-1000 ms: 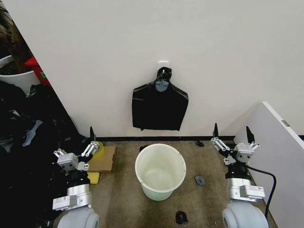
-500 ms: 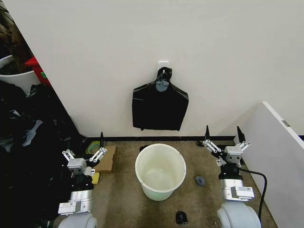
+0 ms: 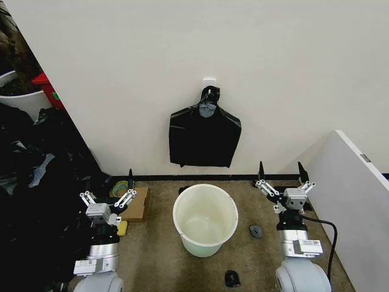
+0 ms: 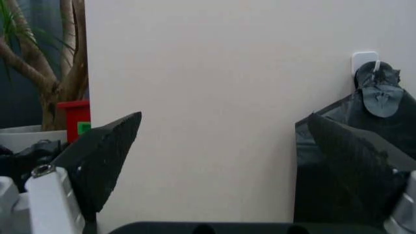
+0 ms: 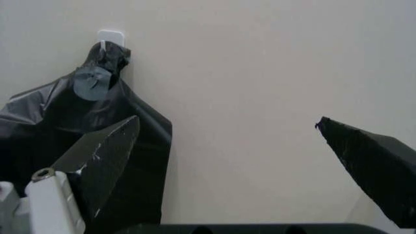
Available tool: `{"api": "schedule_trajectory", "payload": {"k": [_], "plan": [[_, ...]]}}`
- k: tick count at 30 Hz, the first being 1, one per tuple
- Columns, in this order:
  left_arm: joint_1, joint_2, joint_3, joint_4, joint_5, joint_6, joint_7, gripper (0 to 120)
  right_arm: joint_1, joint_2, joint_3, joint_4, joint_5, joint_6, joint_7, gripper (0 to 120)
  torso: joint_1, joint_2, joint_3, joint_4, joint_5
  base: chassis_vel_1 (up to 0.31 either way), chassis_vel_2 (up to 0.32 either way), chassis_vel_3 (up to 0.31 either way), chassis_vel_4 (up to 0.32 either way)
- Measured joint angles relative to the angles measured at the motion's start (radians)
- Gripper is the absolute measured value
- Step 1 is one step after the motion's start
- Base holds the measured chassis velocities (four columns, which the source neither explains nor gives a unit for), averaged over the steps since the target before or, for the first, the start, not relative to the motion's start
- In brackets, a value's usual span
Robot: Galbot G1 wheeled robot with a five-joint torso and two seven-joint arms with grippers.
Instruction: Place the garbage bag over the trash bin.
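Observation:
The cream-white trash bin (image 3: pixel 205 243) stands upright on the brown floor, centred in the head view, with nothing in it. On the wall behind it, a knot-topped bunch of black bags (image 3: pixel 204 137) hangs from a white hook (image 3: pixel 208 81). The bunch of black bags (image 4: pixel 364 161) (image 5: pixel 58 141) appears in both wrist views. A single garbage bag apart from that bunch is out of view. My left gripper (image 3: pixel 108 190) (image 4: pixel 227 151) is open to the bin's left, holding nothing. My right gripper (image 3: pixel 279 176) (image 5: pixel 237 151) is open to the bin's right, also holding nothing. Both point at the wall.
A heap of black plastic sheeting (image 3: pixel 36 182) fills the left side, with a white plant tub (image 3: pixel 18 100) and a red box (image 3: pixel 47 88) behind. A cardboard piece (image 3: pixel 135 204) lies left of the bin. Dark scraps (image 3: pixel 256 230) dot the floor. A white partition (image 3: pixel 358 194) stands at the right.
Both arms have shifted inward toward the bin. The left gripper turned to face the wall, and the right gripper sank slightly. Both stayed open.

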Motion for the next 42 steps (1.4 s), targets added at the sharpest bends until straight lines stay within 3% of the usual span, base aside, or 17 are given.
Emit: {"api": "schedule_trajectory", "payload": {"k": [42], "plan": [[-0.015,0.007,-0.020,0.042,0.004,-0.031,-0.006,100,0.013,0.009,-0.006,-0.043,-0.007,0.027,-0.034,100,0.000,0.000,0.000,0.0000,0.0000,0.000,0.000,0.000,0.000]]}}
